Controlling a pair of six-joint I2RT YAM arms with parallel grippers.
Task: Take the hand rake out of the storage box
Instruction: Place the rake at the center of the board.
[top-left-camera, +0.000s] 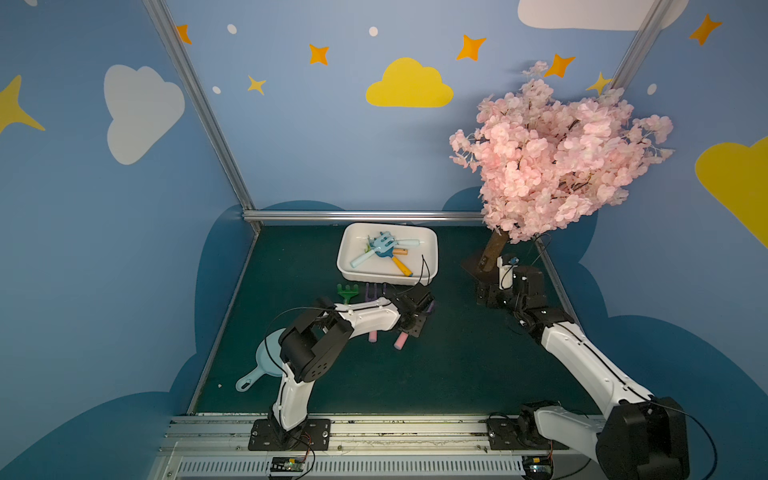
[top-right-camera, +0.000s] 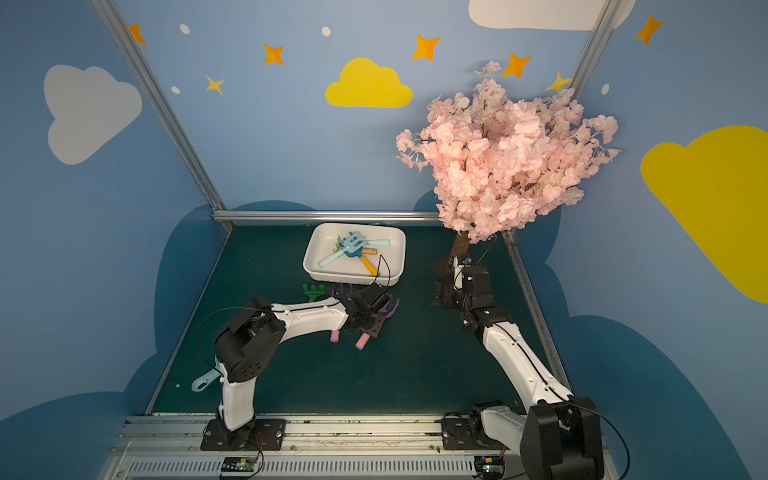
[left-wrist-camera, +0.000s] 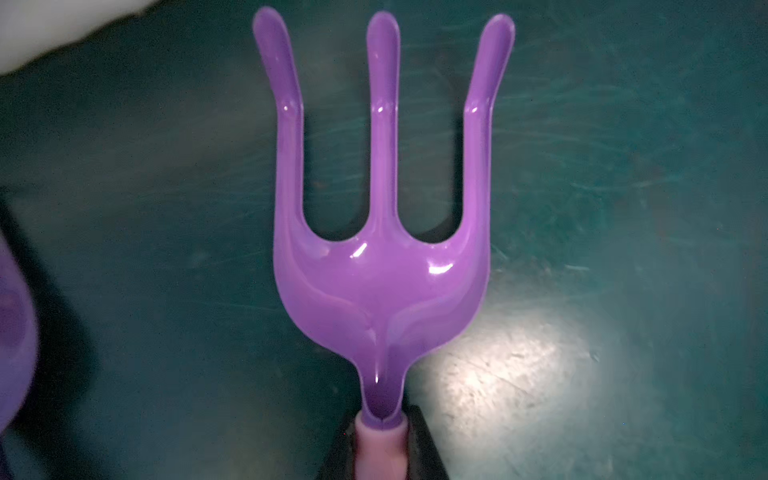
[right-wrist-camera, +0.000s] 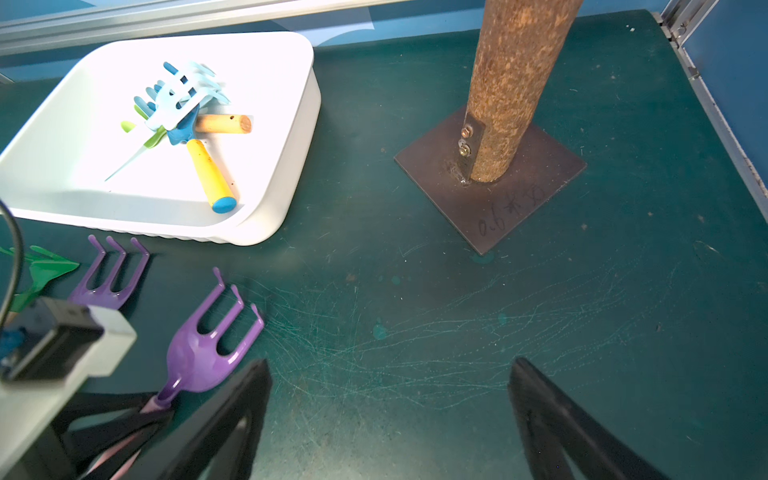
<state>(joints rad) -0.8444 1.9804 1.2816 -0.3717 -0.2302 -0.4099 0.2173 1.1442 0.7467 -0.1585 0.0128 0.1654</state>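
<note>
1. Your left gripper (left-wrist-camera: 380, 449) pinches the purple rake (left-wrist-camera: 380, 291) by its pink handle (left-wrist-camera: 380, 455) on the surface (right-wrist-camera: 415, 311), just outside the storage box (right-wrist-camera: 299, 158), prongs pointing away.
2. Your right gripper (right-wrist-camera: 390, 415) stands wide, farther off.

We see glossy, smooth plastic on the purple hand rake (left-wrist-camera: 380, 282) and smooth white plastic on the storage box (right-wrist-camera: 305, 137). The bench mat (right-wrist-camera: 415, 332) looks matt and finely scratched, while the tree trunk (right-wrist-camera: 511, 83) is rough and grainy and its base plate (right-wrist-camera: 528, 199) is dull metal.
</note>
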